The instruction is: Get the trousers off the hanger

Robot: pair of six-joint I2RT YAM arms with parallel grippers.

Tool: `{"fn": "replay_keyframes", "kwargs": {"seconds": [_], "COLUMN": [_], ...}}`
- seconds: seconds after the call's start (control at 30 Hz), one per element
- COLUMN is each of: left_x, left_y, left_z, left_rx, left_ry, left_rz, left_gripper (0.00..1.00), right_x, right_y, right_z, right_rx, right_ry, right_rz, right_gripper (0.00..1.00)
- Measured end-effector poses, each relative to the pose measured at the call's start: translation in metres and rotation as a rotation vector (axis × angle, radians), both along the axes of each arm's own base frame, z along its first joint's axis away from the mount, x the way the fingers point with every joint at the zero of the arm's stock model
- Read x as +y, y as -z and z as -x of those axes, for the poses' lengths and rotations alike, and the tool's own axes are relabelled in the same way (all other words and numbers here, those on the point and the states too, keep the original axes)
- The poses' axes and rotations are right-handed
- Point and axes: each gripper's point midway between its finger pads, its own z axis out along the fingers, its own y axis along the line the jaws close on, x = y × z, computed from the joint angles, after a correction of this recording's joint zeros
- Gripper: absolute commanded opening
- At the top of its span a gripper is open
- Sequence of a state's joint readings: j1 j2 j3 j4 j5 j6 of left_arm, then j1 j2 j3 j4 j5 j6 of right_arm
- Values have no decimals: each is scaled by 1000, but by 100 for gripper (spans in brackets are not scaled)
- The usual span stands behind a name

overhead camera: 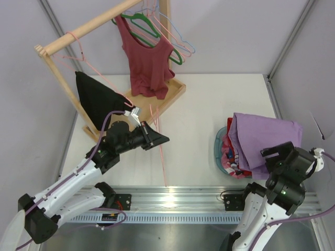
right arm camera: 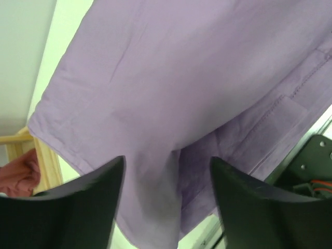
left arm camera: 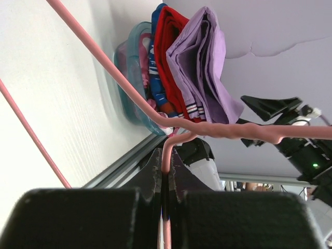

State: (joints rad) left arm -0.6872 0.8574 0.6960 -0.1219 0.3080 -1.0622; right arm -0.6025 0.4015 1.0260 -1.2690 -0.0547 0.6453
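Pink hanger [left arm camera: 228, 129], quantity one, bare: its wire is clamped between the fully closed fingers of the left gripper [left arm camera: 165, 166]. Right gripper [right arm camera: 167, 161]: fingers spread wide, gripping nothing, positioned directly over the trousers [overhead camera: 267, 136]. The one pair of trousers lies folded on top of one clothes-filled basket [overhead camera: 217, 144], well apart from the hanger. Wooden rack [overhead camera: 94, 23]: one maroon top [overhead camera: 149, 63], one black garment [overhead camera: 97, 99].
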Motion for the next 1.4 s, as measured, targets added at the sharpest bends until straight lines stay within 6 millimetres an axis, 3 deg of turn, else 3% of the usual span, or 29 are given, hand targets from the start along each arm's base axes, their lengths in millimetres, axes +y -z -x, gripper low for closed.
{"fn": "replay_keyframes", "kwargs": {"seconds": [0.1, 0.23, 0.37, 0.43, 0.5, 0.6, 0.67, 0.73, 0.87, 1.0, 1.23, 1.4], "left_x": [0, 1, 3, 3, 3, 4, 4, 6, 9, 12, 13, 14], "left_y": [2, 5, 4, 2, -1, -2, 1, 4, 7, 8, 23, 32], "left_z": [-1, -4, -8, -12, -16, -21, -23, -25, -26, -28, -26, -25], "left_rx": [-1, -13, -36, -52, -70, -94, -99, -100, -100, -104, -81, -66], "left_ry": [1, -4, -9, -15, -20, -25, -27, -32, -48, -64, -62, -60], "left_rz": [-9, -30, -62, -78, -97, -125, -145, -165, -184, -193, -212, -223], "left_gripper": [0, 0, 0, 0, 0, 0, 0, 0, 0, 0, 0, 0], "right_x": [3, 1, 1, 0, -1, 0, 1, 1, 4, 23, 78, 89], "right_y": [-15, -65, -128, -145, -149, -128, -103, -65, -2, 26, 56, 78], "right_z": [2, -12, -41, -58, -79, -117, -135, -148, -145, -135, -138, -131], "right_rx": [50, 46, 8, 10, 26, 82, 126, 189, 253, 221, 186, 201], "right_ry": [-65, -185, -340, -404, -458, -551, -595, -635, -670, -726, -864, -849], "right_rz": [23, 114, 244, 305, 348, 385, 381, 338, 250, 212, 238, 246], "right_gripper": [97, 99, 99, 99, 98, 95, 90, 80, 51, 36, 38, 55]}}
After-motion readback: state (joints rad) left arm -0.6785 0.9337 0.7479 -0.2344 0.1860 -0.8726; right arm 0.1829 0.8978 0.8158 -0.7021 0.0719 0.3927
